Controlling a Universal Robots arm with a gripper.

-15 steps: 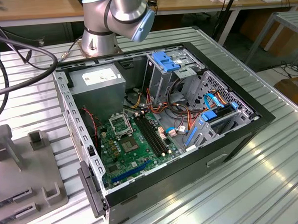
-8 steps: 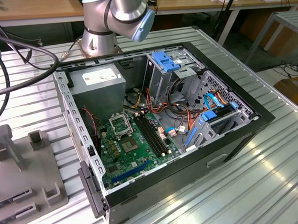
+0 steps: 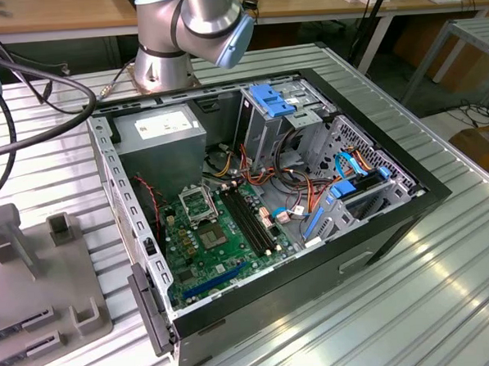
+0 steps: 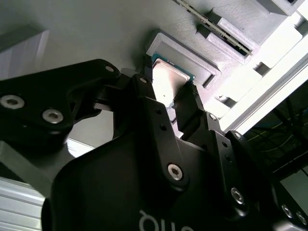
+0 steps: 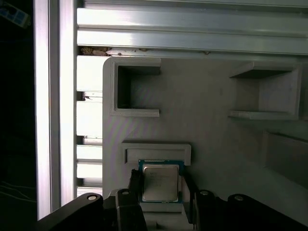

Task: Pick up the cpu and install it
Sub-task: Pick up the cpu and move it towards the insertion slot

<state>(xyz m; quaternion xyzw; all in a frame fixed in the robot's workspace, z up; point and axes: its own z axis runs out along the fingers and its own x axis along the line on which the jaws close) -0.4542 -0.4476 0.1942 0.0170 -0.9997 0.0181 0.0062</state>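
Straddling the cpu (image 5: 160, 182) seated in tray (image 5: 216, 125) recess, eight o'clock of case (image 3: 425, 191); gripper (image 5: 161, 186) closure indeterminable; lift, socket (image 3: 198, 203) installation pending.

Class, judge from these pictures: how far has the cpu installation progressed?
Done: the gripper is at the small square silver-topped cpu. In hand: it straddles the cpu at the grey plastic holder; grip unclear. Left: lifting and installing; the cpu is not in the black metal-framed socket.
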